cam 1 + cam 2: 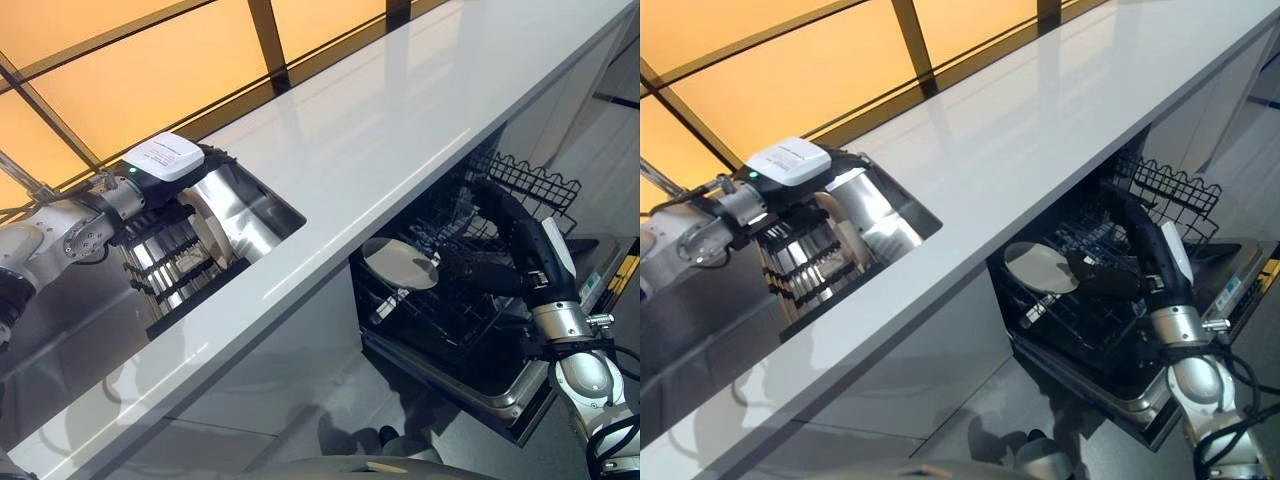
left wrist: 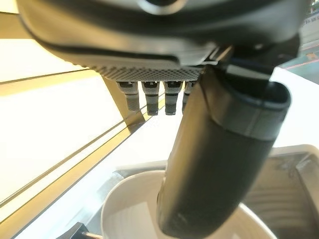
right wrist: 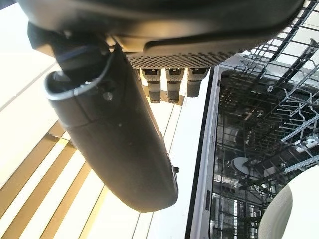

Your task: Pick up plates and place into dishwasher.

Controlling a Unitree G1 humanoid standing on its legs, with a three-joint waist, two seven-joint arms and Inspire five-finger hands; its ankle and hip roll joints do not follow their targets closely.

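Plates show in two places. One white plate (image 1: 400, 264) is inside the open dishwasher (image 1: 470, 310), lying tilted in the dark wire rack (image 1: 440, 300) under the edge of the counter (image 1: 380, 140). The right hand (image 1: 478, 270) is just beside it, at its right rim, reaching into the rack from the robot's right. In the eye views the dark fingers meet the plate's edge, but whether they pinch it or only lie against it cannot be told. In the right wrist view the thumb (image 3: 117, 134) stands out straight and the plate's pale rim (image 3: 294, 209) shows at one corner, apart from the thumb; the fingers' ends are hidden there.

A second white plate (image 1: 205, 222) stands on edge in the sink (image 1: 255, 215), set in the counter at the robot's left, next to a slotted drying rack (image 1: 175, 265) that sits in the basin. The left hand (image 1: 165, 195) is over this plate, under the white box on its wrist. In the left wrist view the thumb (image 2: 219, 159) points down toward the plate's round rim (image 2: 129, 199) and overlaps its face; the fingers show only as short stubs, so their grip cannot be told.

Behind the long white counter runs a wall of orange panels (image 1: 130, 70) divided by dark bars. The dishwasher's door (image 1: 520, 400) hangs open below the right arm.
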